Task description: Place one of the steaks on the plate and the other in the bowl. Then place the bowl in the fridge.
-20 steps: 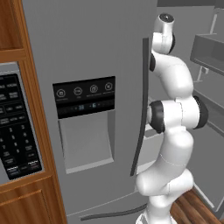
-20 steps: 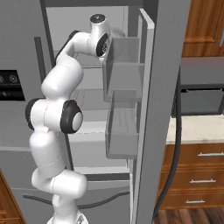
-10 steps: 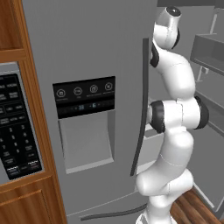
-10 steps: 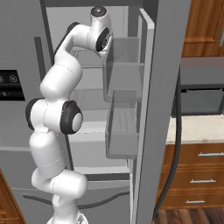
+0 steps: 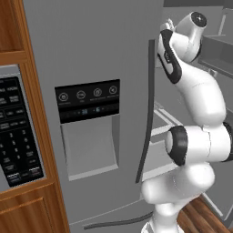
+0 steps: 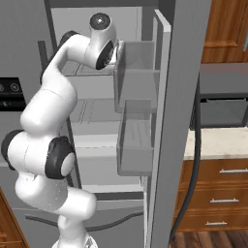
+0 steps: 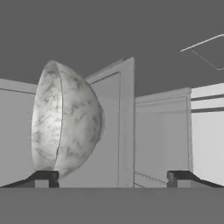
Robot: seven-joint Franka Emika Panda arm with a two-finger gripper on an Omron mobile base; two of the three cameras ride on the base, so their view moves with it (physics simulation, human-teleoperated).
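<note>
While the fingers (image 7: 113,177) are standing spread wide with nothing between them, the bowl (image 7: 65,120) is sitting just above the left fingertip (image 7: 43,177) in the hand view, near it but whether touching I cannot tell. It is appearing on its side in that rolled view, rim leftward, rounded bottom bulging right. It is showing a whitish-grey, mottled, speckled surface. It is lying inside the fridge (image 6: 174,97), among grey shelf walls. The dispenser panel (image 5: 88,100) is showing small icons too blurred to read.
</note>
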